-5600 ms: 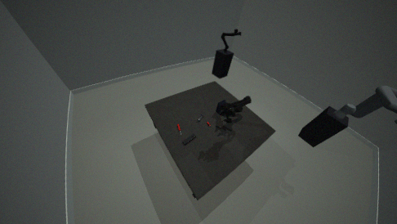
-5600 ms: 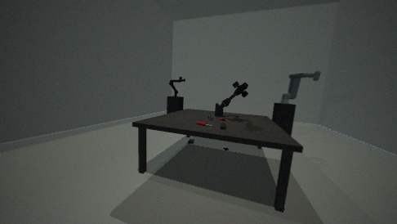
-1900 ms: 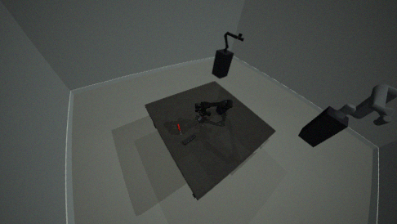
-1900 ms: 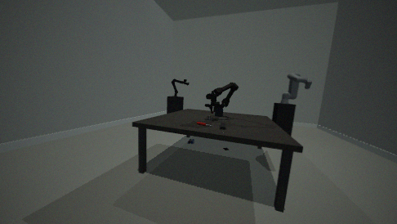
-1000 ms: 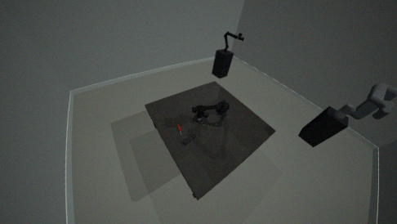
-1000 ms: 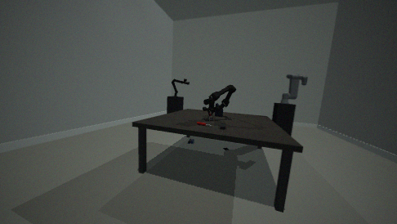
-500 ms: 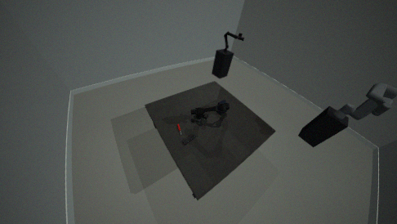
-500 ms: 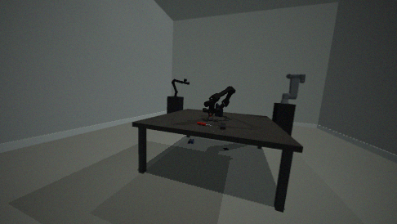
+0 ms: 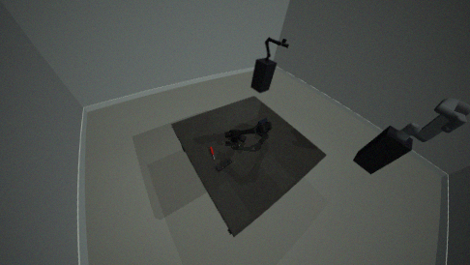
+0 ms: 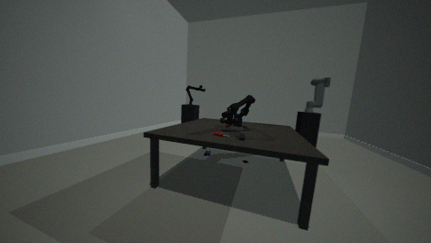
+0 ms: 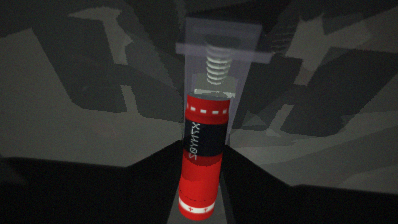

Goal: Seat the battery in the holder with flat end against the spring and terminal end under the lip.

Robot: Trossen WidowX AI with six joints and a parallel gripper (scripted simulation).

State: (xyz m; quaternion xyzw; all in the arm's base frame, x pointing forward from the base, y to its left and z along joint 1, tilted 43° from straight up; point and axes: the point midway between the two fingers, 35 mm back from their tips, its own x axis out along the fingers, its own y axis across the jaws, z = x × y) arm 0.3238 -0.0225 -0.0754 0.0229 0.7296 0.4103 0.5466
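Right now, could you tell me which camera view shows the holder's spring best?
The wrist view: the spring shows coil by coil at the holder's far end, just beyond the battery in the gripper. The top and exterior views show the holder only as a dark speck, no spring.

One battery (image 11: 203, 150); one holder (image 11: 218, 55) — one table (image 10: 284, 142)
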